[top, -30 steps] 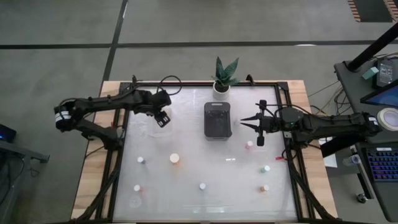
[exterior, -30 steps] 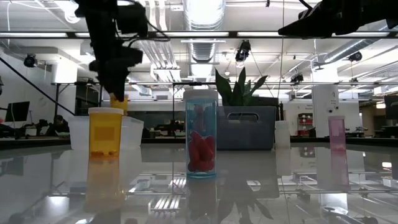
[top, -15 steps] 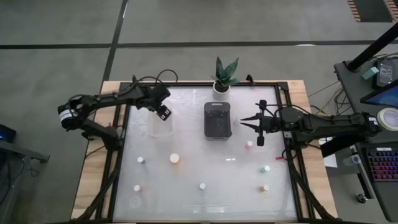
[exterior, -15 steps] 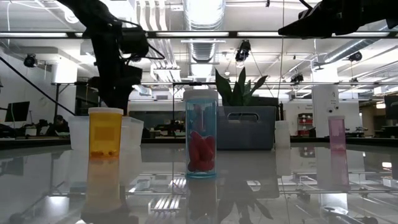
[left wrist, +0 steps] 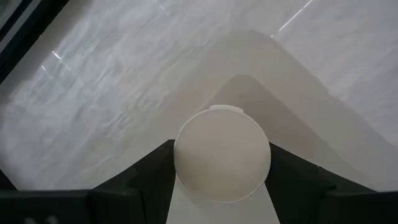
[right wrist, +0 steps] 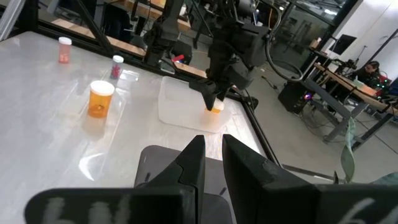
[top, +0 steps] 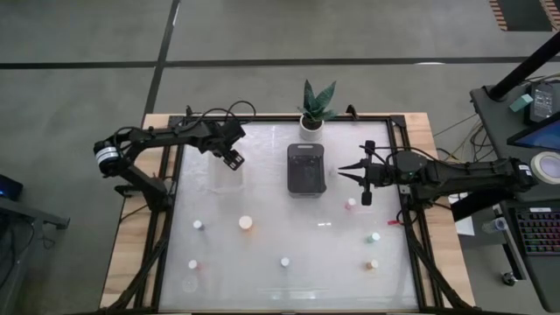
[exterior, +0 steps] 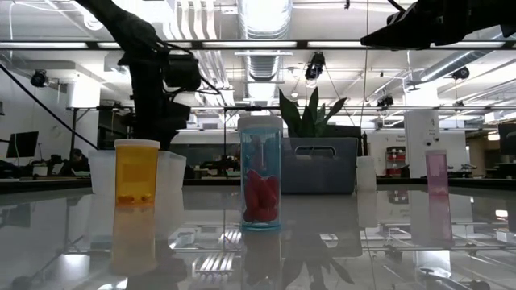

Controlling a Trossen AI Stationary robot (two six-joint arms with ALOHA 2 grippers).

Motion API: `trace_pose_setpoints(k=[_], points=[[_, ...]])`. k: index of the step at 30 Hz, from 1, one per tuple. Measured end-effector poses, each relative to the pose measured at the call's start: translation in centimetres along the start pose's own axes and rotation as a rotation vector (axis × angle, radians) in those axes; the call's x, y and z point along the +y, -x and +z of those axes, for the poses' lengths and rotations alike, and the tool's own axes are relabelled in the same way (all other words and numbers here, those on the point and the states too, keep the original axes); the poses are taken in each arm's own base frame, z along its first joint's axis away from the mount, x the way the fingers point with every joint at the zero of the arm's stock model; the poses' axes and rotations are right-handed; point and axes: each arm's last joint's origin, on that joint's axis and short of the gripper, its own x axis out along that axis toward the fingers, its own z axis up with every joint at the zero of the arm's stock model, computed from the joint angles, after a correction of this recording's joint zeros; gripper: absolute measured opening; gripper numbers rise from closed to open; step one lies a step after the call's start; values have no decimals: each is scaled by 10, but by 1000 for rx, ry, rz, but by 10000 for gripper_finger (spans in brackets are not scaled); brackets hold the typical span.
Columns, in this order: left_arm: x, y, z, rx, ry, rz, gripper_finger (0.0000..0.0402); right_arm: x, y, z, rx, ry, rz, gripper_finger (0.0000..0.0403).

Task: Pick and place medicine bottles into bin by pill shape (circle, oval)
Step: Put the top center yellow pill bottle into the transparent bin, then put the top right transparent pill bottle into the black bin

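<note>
Left tool (top: pixel 232 161) grips a white-capped bottle (left wrist: pixel 222 154) over the clear bin (right wrist: pixel 186 107).

Eight small white-capped bottles stand loose on the surface (top: pixel 297 236); a ninth, an orange bottle (left wrist: pixel 222 162), sits between the left hand (top: pixel 232 160)'s fingers. There are two bins: one clear bin (top: pixel 226 179), one grey bin (top: pixel 306 168). One potted plant (top: pixel 316 107). Two arms.

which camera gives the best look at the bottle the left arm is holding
The left wrist view: the bottle fills it, white cap between the left claw's fingers, over a clear bin. The right wrist view shows its orange body far off. The high view hides it under the claw; the low view blocks it.
</note>
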Motion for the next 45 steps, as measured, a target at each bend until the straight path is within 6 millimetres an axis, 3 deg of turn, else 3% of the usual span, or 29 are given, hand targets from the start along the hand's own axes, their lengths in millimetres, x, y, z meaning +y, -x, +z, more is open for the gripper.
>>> trace_pose_setpoints(k=[12, 22, 27, 38, 45], points=[[0, 0, 0, -3, -12, 0, 204, 0, 0, 0, 0, 2, 0, 47], [0, 0, -1, 2, -24, 1, 272, 0, 0, 0, 0, 1, 0, 47], [1, 2, -2, 16, -37, 4, 285, 0, 0, 0, 0, 0, 0, 47], [7, 37, 8, -44, -24, -11, 286, 0, 0, 0, 3, -9, -6, 47], [-3, 64, 6, -184, -49, -64, 286, 0, 0, 0, -3, -19, -9, 47]])
